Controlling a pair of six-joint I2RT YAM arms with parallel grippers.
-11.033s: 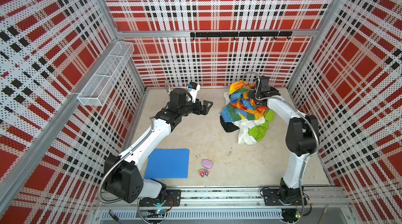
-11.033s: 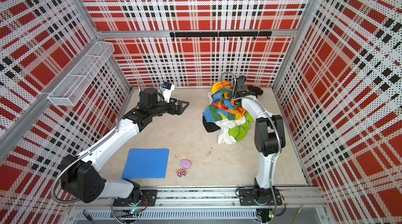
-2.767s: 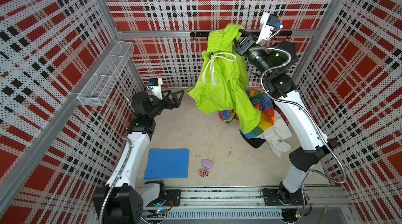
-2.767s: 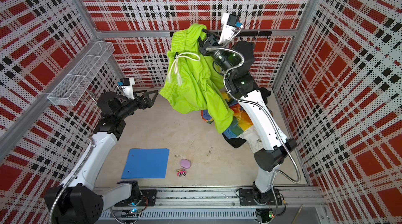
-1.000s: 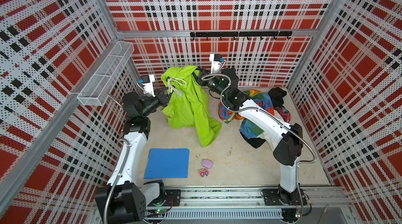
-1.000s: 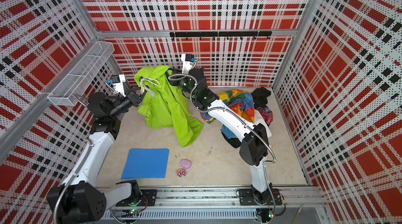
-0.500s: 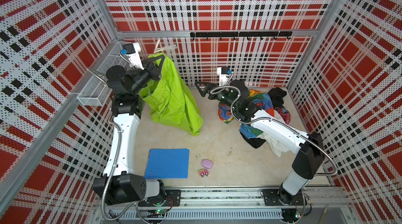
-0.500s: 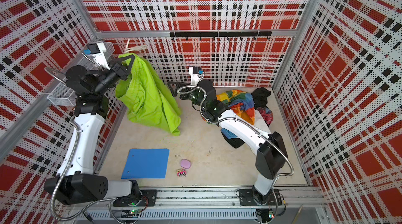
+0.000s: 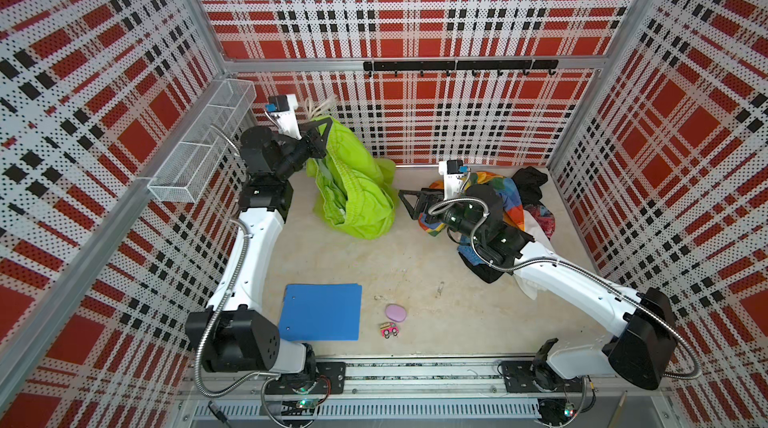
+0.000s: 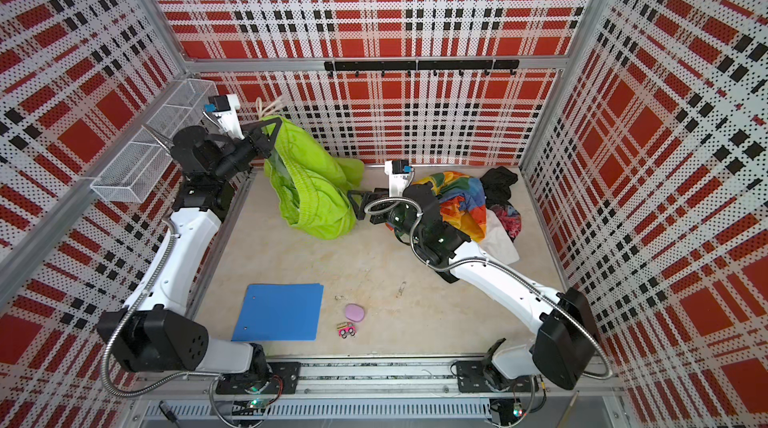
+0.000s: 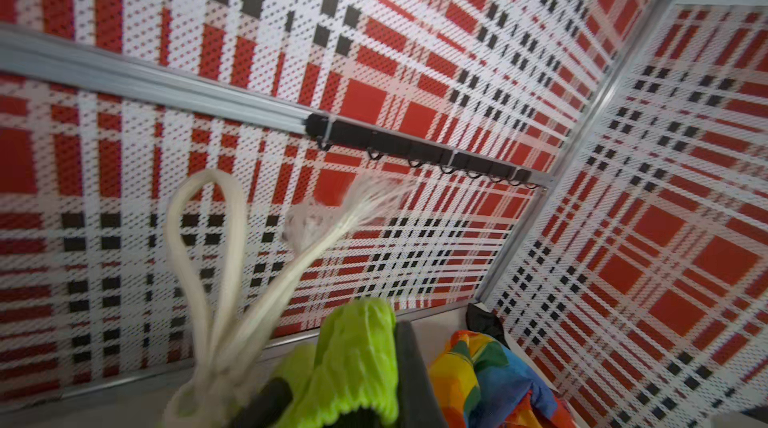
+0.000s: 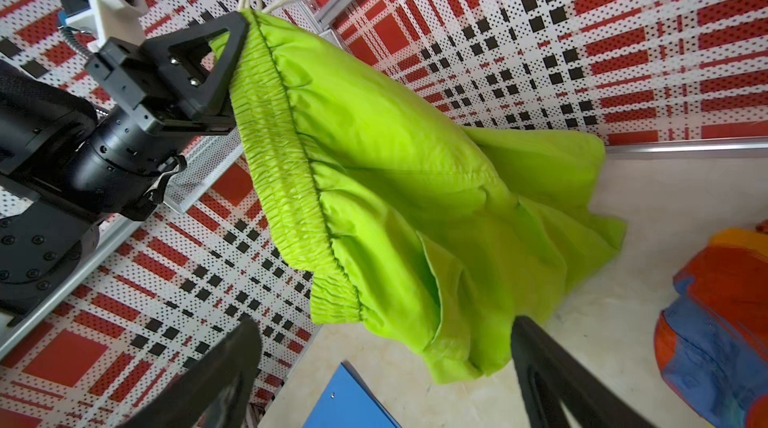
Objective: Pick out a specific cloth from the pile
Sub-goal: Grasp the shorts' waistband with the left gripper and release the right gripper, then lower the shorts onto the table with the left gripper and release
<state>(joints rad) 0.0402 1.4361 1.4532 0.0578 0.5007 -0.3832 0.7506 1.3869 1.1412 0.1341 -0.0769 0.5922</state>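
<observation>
The lime-green cloth (image 9: 353, 193) (image 10: 316, 197) hangs by its gathered waistband from my left gripper (image 9: 322, 130) (image 10: 268, 130), which is raised high at the back left and shut on it. Its white drawstring cord (image 11: 216, 280) sticks up above the jaws. The cloth's lower end (image 12: 457, 342) reaches down to about the floor. My right gripper (image 9: 409, 207) (image 12: 386, 359) stands open just right of the cloth, holding nothing. Behind it lies the pile (image 9: 498, 197) (image 10: 465, 197) of rainbow, black and white fabric at the back right.
A blue folder (image 9: 320, 311) lies on the floor at the front left, with a pink oval (image 9: 395, 312) and a small toy car (image 9: 389, 329) beside it. A wire basket (image 9: 203, 147) hangs on the left wall. A black hook rail (image 9: 457, 66) runs along the back wall.
A second ago both grippers were at the cloth. The right gripper has let go, opened and drawn back toward the pile. The left gripper has lifted the cloth up to the back left.
</observation>
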